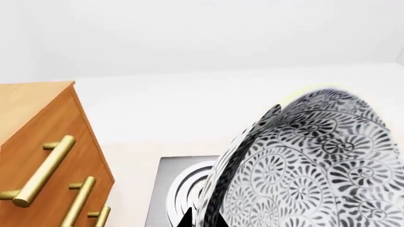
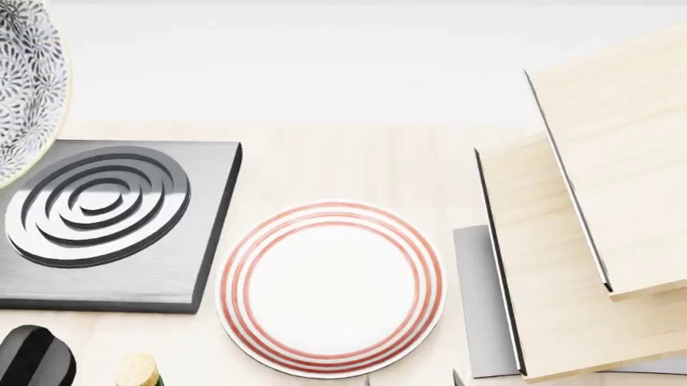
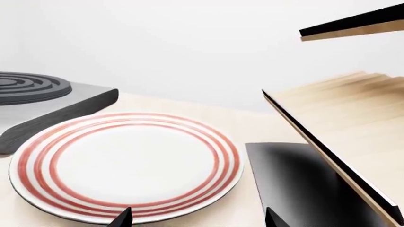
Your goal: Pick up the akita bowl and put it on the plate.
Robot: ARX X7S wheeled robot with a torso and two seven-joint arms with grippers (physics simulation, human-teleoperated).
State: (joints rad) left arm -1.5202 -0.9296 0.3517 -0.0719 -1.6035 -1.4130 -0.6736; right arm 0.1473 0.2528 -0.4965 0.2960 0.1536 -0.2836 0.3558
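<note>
The akita bowl [image 1: 315, 165], white with a dense grey-black floral pattern, hangs tilted in the air above the stove burner [image 1: 183, 184]. My left gripper [image 1: 202, 221] is shut on it, with its rim between the two dark fingertips. In the head view the bowl [image 2: 27, 80] shows at the top left edge, partly cut off. The plate [image 2: 333, 288], white with thin red rings, lies flat on the counter to the right of the burner, with nothing on it. My right gripper [image 3: 197, 221] stands open just in front of the plate [image 3: 126, 163], its fingers wide apart and holding nothing.
The square dark burner [image 2: 108, 217] with grey rings sits left of the plate. Pale wooden boards [image 2: 580, 241] slant at the right. A wooden drawer cabinet [image 1: 44, 142] with brass handles stands beside the burner. A cork top [image 2: 137, 371] and a black rounded object [image 2: 32, 358] sit at the front left.
</note>
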